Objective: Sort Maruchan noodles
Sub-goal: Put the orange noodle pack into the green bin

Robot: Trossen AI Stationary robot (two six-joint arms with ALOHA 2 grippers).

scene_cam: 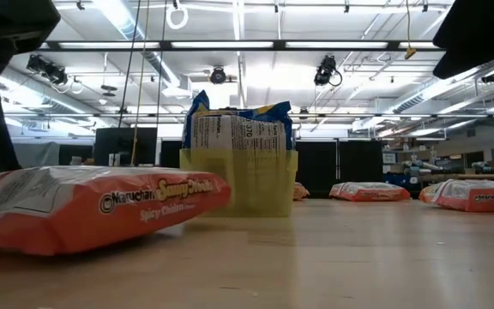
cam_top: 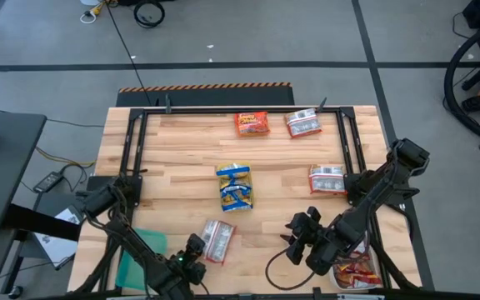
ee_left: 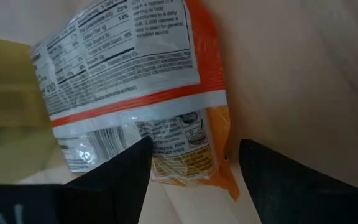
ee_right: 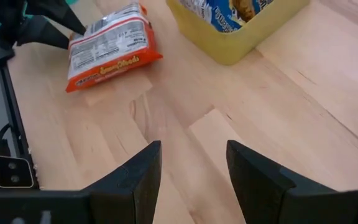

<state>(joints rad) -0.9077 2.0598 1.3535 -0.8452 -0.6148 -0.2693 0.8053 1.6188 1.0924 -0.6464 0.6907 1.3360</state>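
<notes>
An orange-red Maruchan packet (ee_left: 135,74) lies back side up on the wooden table near its front edge (cam_top: 217,240). My left gripper (ee_left: 194,180) is open and slants down over the packet's near end, one finger on each side. My right gripper (ee_right: 191,180) hangs open above bare wood to the right (cam_top: 298,237). Blue-and-yellow packets (cam_top: 235,187) stand in a yellow tray (ee_right: 241,37) at mid-table. An orange packet (cam_top: 251,123) and two silver-white packets (cam_top: 303,123) (cam_top: 327,179) lie flat farther back. My left gripper's open fingers (ee_left: 123,177) stand on either side of the packet's near end (ee_left: 191,158), coming at it slanting down from the table's near side. I cannot tell whether they touch it. The packet lies flat on the table.
A green tray (cam_top: 140,254) sits at the near left corner. A white tray (cam_top: 357,271) with orange-red packets sits at the near right, partly under my right arm. A black frame (cam_top: 223,110) runs along the table's far and side edges. Bare wood lies between the packets.
</notes>
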